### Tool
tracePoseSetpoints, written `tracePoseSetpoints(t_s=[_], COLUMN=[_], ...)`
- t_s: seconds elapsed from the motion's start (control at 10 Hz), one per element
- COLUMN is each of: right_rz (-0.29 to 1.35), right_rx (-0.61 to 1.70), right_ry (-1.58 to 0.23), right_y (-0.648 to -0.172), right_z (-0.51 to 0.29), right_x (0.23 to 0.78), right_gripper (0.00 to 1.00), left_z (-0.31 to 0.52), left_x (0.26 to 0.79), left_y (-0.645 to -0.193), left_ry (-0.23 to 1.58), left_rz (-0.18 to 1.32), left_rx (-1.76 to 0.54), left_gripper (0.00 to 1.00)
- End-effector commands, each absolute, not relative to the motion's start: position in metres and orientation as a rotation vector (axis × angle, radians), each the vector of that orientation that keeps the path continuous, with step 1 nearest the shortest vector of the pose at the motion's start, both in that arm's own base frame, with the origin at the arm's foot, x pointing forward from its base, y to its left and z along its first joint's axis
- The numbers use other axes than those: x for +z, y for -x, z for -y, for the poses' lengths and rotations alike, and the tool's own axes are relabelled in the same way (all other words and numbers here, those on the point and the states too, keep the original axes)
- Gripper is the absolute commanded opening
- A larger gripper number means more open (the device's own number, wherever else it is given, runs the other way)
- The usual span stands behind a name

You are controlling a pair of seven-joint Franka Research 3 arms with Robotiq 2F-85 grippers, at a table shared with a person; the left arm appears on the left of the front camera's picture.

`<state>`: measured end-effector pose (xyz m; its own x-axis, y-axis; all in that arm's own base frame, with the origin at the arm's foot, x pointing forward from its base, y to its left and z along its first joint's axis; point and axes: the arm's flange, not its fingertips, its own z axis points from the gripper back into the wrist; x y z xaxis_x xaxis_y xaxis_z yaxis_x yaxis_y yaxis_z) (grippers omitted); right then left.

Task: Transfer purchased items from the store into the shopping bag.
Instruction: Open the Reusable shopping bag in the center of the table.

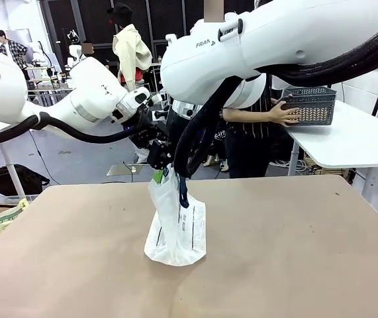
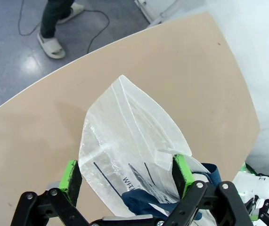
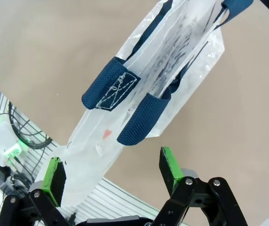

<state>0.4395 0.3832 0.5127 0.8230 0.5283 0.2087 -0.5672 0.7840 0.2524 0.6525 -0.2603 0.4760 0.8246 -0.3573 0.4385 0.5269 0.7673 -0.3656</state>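
We find the shopping bag (image 1: 175,228) standing upright near the middle of the brown table (image 1: 294,252), its translucent film creased and dark print showing on the side that faces us. The top of the bag rises to the left gripper (image 1: 156,162), which hangs directly above it.

In the left wrist view, the left gripper (image 2: 127,176) has its fingers (image 2: 71,176) set wide apart. The upper part of the bag (image 2: 129,136) sits between the green pads. The film lies right against one pad, but we cannot tell whether it touches.

In the right wrist view, the right gripper (image 3: 112,172) likewise has its fingers (image 3: 55,175) spread, clamped on nothing. The bag (image 3: 181,61) stretches away from them over the table. Its two navy strap handles (image 3: 110,89) stand free beyond the fingertips, and a corner of the film reaches down between the pads.

The dark grey lattice basket (image 1: 311,106) rests on a separate white table (image 1: 354,142) at the far right, well apart from the bag. A person's hand (image 1: 285,114) is laid against the basket's near end. We cannot see its contents from this side.
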Motion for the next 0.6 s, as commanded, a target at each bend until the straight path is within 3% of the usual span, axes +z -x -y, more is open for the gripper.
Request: tracePoseSetpoints(t_s=[0.0,0.5], right_rz=[0.155,0.168], right_rx=[0.561,0.536], right_ry=[-0.314,-0.313], right_y=[-0.4340,-0.4314], right_z=[-0.3789,-0.3731], right_x=[0.5180,0.5195], right_gripper=[1.00,1.00], left_z=[0.2585,0.2598], left_x=[0.4823,0.4808], left_y=[-0.6568,-0.6567], left_ry=[0.466,0.460], left_rz=[0.346,0.339], left_rx=[-0.465,-0.468], left_gripper=[1.00,1.00])
